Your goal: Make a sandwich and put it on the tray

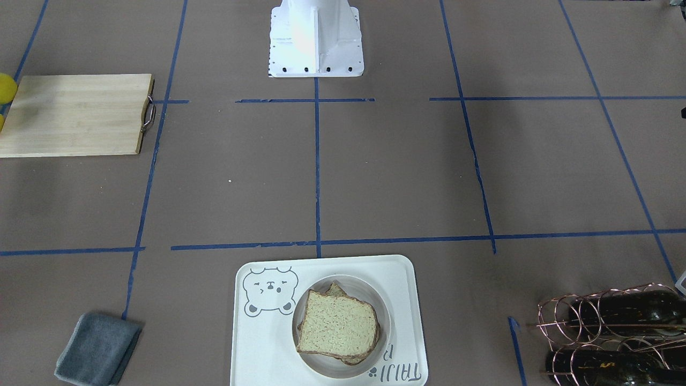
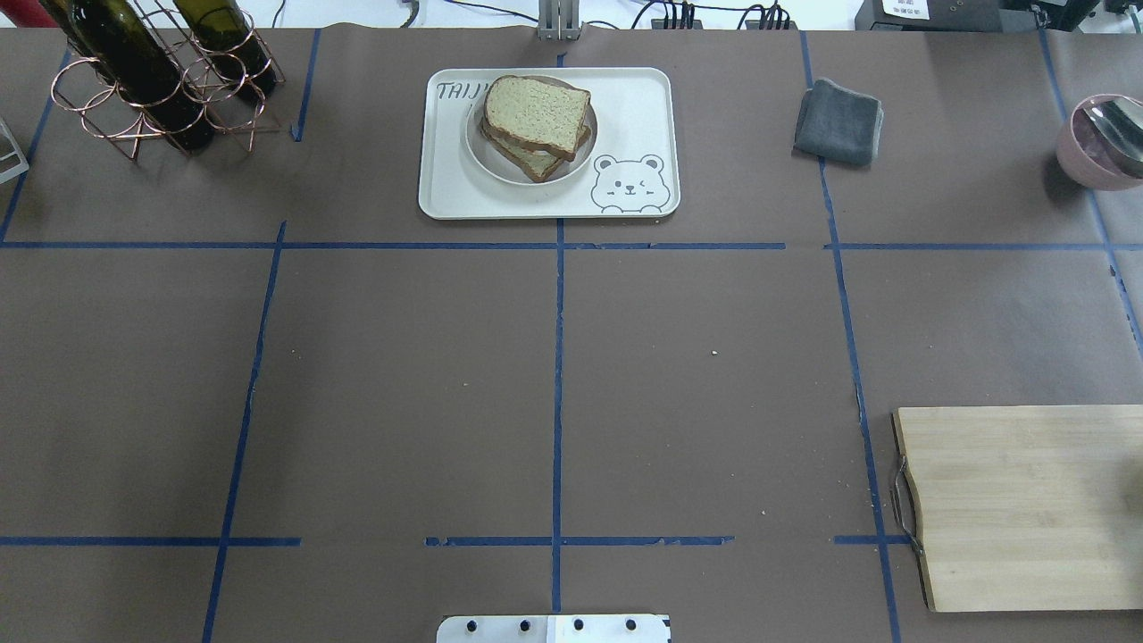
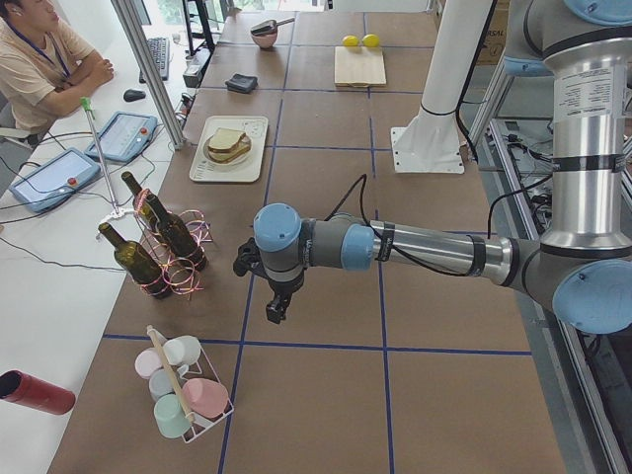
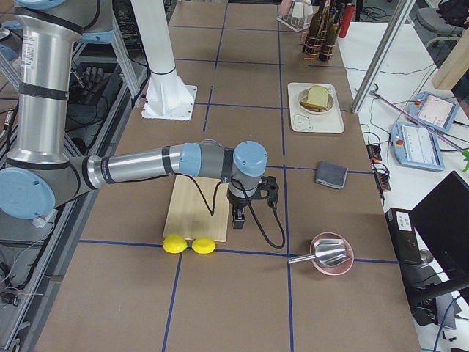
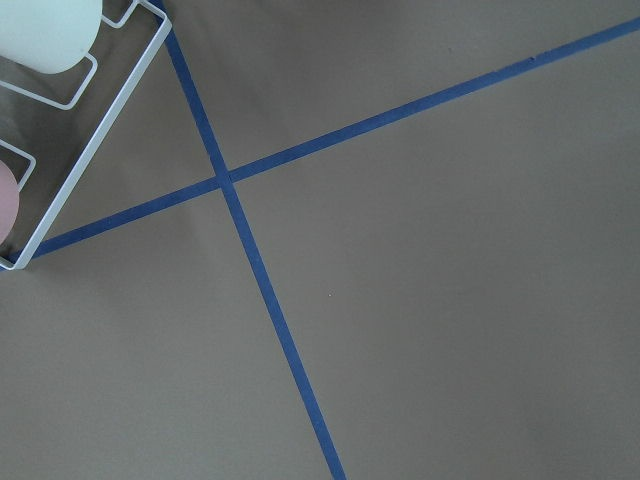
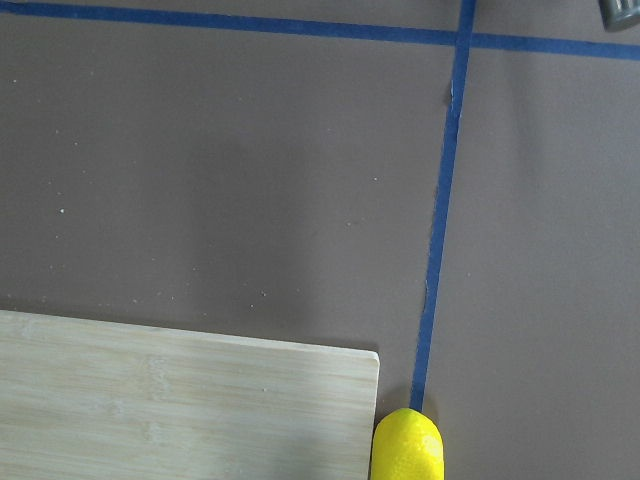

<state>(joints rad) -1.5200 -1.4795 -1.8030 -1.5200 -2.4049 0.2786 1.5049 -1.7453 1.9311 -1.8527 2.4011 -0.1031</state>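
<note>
The sandwich (image 2: 536, 116), two tan brown-crusted bread slices stacked a little askew, sits on a small round white plate (image 2: 576, 161) on the cream bear-face tray (image 2: 634, 107) at the table's far middle. It also shows in the front view (image 1: 337, 327) on the tray (image 1: 262, 343). The egg is hidden. My left gripper (image 3: 274, 314) hangs over bare table near the bottle rack, far from the tray. My right gripper (image 4: 239, 222) hangs by the cutting board's corner. Both show in the side views, but I cannot tell whether they are open or shut.
A wooden cutting board (image 2: 1018, 505) lies at the near right, with two lemons (image 4: 188, 244) beside it. A grey cloth (image 2: 838, 122), a pink bowl with a spoon (image 2: 1103, 143), a copper rack of wine bottles (image 2: 152, 71) and a rack of cups (image 3: 183, 390) stand around.
</note>
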